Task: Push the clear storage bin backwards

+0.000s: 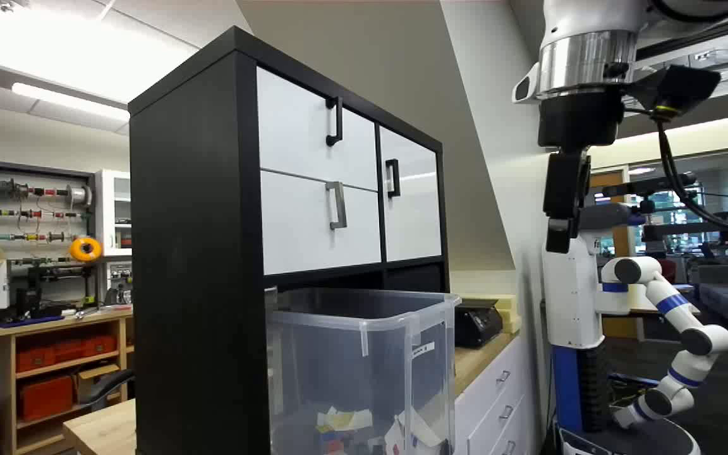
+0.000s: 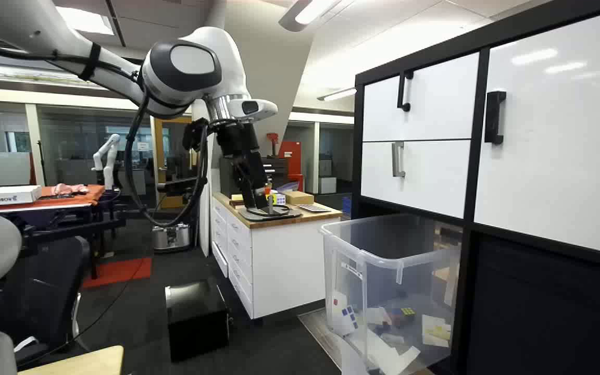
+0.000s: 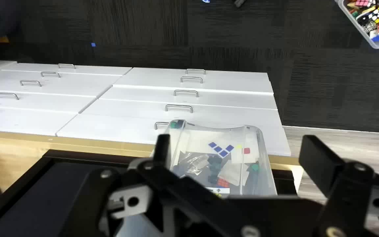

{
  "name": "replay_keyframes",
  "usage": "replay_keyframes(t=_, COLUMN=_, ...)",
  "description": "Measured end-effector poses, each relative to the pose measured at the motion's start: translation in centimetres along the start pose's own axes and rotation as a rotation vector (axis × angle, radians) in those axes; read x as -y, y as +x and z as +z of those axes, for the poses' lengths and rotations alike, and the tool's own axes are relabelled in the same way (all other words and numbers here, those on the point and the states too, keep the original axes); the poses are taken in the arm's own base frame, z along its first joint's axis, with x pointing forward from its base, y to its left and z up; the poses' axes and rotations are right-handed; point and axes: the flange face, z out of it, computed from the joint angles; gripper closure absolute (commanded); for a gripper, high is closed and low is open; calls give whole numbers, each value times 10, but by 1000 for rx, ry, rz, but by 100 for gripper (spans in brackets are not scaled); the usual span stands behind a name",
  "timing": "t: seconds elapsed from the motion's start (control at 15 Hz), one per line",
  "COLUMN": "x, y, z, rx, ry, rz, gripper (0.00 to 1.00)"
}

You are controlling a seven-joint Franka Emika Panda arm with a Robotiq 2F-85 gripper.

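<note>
The clear storage bin [image 1: 313, 360] is a large see-through tub with a rounded rim. In an exterior view its wall [image 2: 388, 286] shows papers and small cubes inside. It sits below the white drawer fronts of the black cabinet and juts out from the cabinet's front. In the wrist view the bin [image 3: 263, 161] shows between the fingers, its near part hidden by the gripper. My gripper [image 1: 560, 237] points down, in front of and apart from the bin. In an exterior view the gripper [image 2: 259, 200] is left of the bin. In the wrist view the gripper [image 3: 235, 143] is open and empty.
The tall black cabinet [image 1: 193, 240] has white fronts with handles, also in an exterior view [image 2: 420, 177]. A white drawer unit [image 2: 289, 260] with a wooden top stands beside the bin. A box of cubes [image 3: 377, 29] shows in the wrist view. A black box [image 2: 196, 317] is on the floor.
</note>
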Motion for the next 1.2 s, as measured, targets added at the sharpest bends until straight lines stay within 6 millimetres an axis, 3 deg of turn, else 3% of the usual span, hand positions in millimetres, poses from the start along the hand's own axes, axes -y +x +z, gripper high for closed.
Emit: replay_keyframes(t=1.2, x=0, y=0, z=3, rx=-14, ry=6, rz=-3, gripper=0)
